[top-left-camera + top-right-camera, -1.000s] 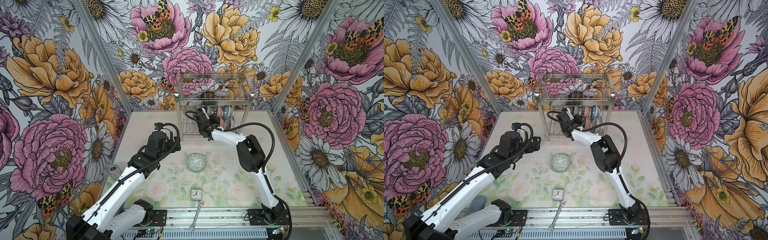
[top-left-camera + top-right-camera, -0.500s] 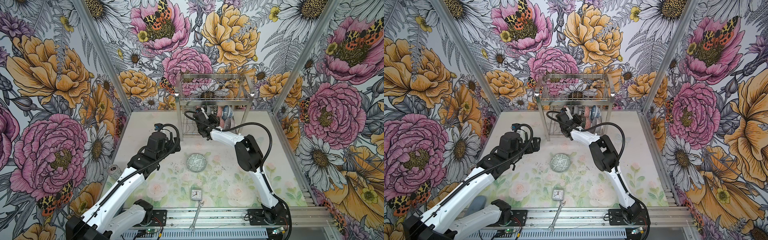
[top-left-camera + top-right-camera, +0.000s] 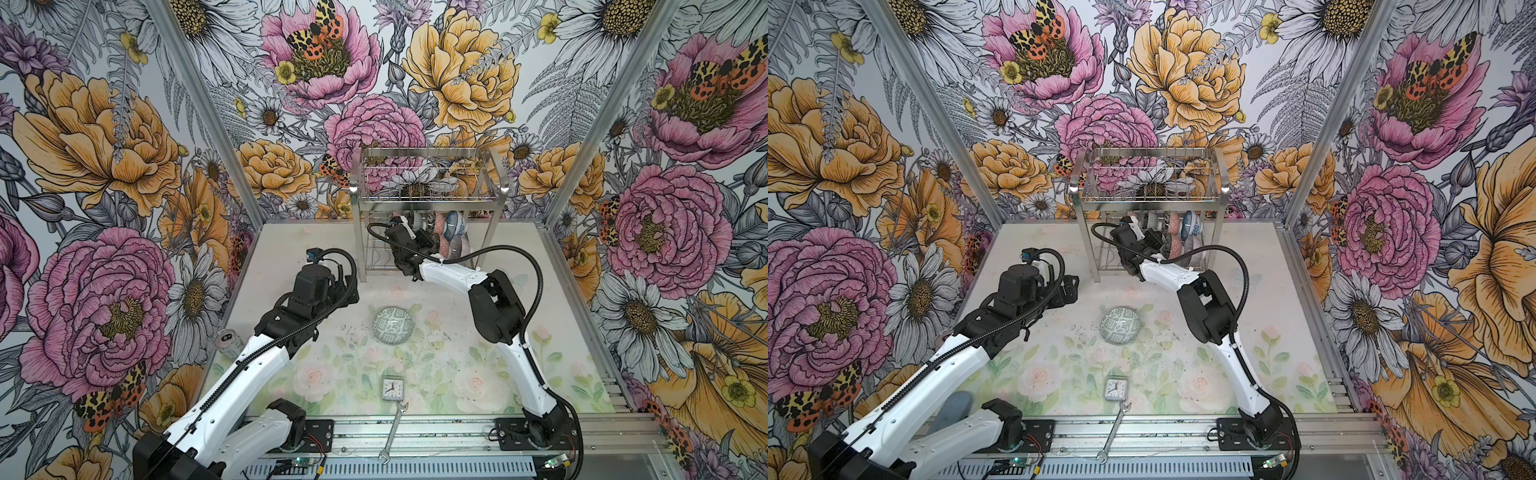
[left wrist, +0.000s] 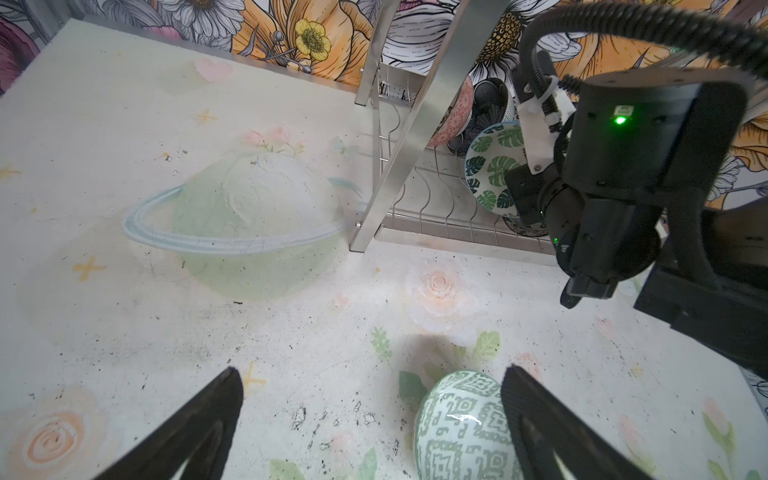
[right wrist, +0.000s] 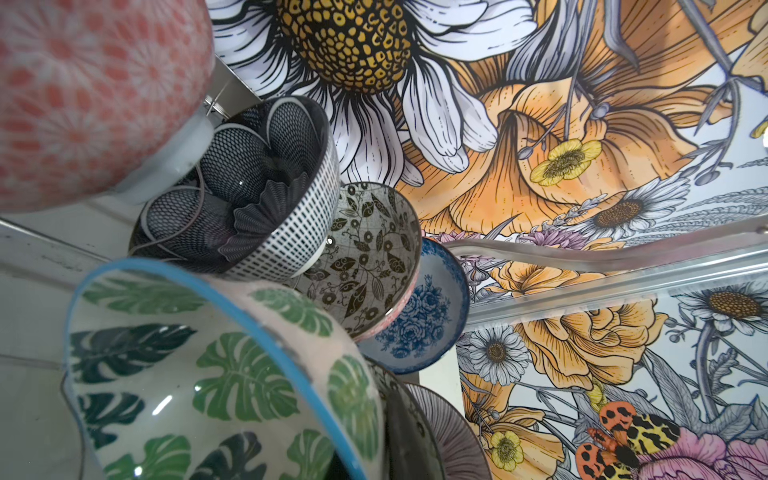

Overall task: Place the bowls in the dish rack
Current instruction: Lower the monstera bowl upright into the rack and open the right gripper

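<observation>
Left pincer (image 4: 372,372) hung spread wide over the counter (image 3: 453,376), near the grey-green geometric bowl (image 3: 392,326) but not touching it. I had the right pincer (image 3: 432,243) inside the dish rack (image 3: 428,200), lower tier, at the green leaf bowl (image 5: 232,374); pinching or not, I couldn't tell. Other bowls (image 5: 365,257) crowded beside it.

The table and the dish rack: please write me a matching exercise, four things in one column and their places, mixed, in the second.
1. grey-green bowl
2. green leaf bowl
3. wrench
4. clock

A. across the front metal rail
B. in the dish rack, lower tier
C. alone in the table's middle
D. on the table, by one end of the wrench

Pairs: 1-C, 2-B, 3-A, 4-D
</observation>
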Controlling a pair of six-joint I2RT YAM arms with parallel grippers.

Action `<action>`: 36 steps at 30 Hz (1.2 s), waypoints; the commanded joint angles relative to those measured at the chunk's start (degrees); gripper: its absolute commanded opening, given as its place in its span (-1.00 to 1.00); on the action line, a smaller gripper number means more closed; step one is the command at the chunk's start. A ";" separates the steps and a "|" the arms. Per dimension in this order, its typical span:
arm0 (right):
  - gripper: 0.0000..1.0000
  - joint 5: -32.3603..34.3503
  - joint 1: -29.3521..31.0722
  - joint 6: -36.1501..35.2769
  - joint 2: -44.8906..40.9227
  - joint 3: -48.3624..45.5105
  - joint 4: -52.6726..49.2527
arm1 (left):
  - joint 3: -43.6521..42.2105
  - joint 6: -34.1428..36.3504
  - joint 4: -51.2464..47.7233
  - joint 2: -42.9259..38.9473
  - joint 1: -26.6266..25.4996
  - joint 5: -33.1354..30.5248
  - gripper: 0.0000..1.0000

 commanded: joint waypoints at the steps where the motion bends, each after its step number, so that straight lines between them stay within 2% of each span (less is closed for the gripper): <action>1: -0.73 -1.34 1.15 0.66 -1.72 -0.63 0.54 | -0.67 -0.29 1.20 0.12 0.62 0.72 0.97; 12: -0.58 -1.88 1.11 0.98 -2.38 -1.26 0.51 | -0.96 -0.32 1.85 0.59 1.07 1.42 0.97; 27: -0.19 -3.27 1.04 1.67 -7.71 -5.27 0.52 | -0.56 -0.30 1.85 1.12 1.19 2.17 0.97; 28: -0.12 -3.40 0.98 1.69 -8.08 -5.51 0.45 | -0.52 -0.33 1.81 1.10 1.18 2.13 0.97; 33: 0.51 -4.70 1.02 1.79 -10.03 -7.01 0.45 | -0.51 -0.25 1.80 0.95 1.15 2.30 0.97; 36: 0.67 -5.92 1.02 2.33 -11.79 -8.53 0.46 | -0.69 -0.30 1.76 0.64 1.13 2.30 0.97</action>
